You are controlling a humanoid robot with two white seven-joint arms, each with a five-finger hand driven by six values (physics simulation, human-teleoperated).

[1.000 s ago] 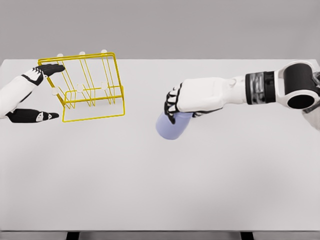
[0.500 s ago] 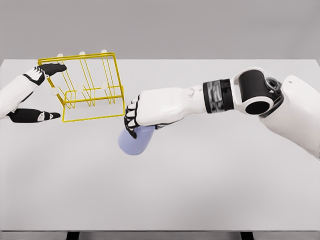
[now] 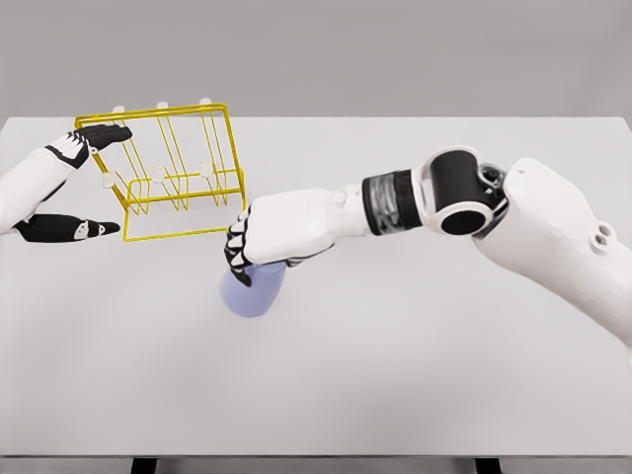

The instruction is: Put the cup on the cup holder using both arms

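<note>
A pale blue cup (image 3: 251,290) hangs just in front of the holder's right corner, held from above by my right hand (image 3: 249,249), whose fingers are curled round its rim. The yellow wire cup holder (image 3: 176,170) stands tilted at the back left of the white table (image 3: 395,375), with white-tipped pegs along its top and middle. My left hand (image 3: 77,183) is at the holder's left end, fingers (image 3: 99,137) on the top bar and thumb (image 3: 69,229) by the base frame.
The right arm (image 3: 474,202) stretches across the table's middle from the right edge. The table's front edge runs along the bottom of the view.
My right hand has carried the cup leftwards across the table, from the centre to just right of the holder. The left hand and holder have stayed put.
</note>
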